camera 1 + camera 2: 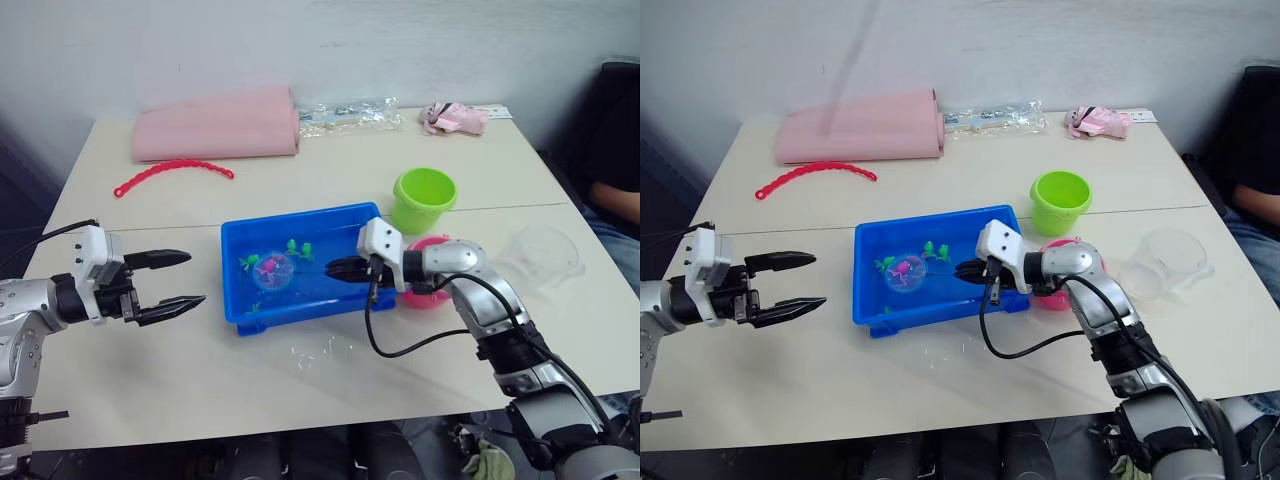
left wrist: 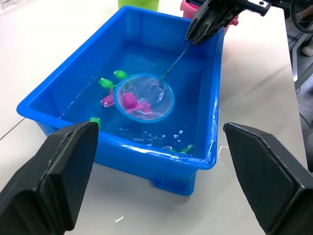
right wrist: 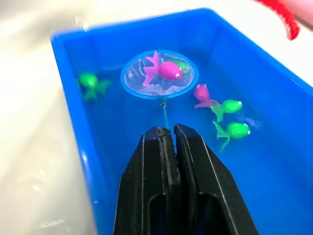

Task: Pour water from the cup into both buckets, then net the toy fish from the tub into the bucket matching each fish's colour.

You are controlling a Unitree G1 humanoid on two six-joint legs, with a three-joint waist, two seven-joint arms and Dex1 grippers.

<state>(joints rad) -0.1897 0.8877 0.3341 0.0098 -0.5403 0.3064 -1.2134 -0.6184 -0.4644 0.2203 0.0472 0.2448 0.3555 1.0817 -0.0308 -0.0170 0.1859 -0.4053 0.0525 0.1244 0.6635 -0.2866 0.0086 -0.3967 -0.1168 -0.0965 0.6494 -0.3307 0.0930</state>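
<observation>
A: Where is the net?

B: Inside the tub, its hoop low in the water with a pink fish in the mesh. The right hand, over the tub's end nearest the pink bucket, has its fingers pinched together on the thin handle.

A: And the left hand?

B: On the far side of the tub from the buckets, spread wide, holding nothing.

A: The rest?

B: Green fish float loose in the tub. The green bucket stands just behind the pink one; the cup lies beyond them on the surface.
</observation>
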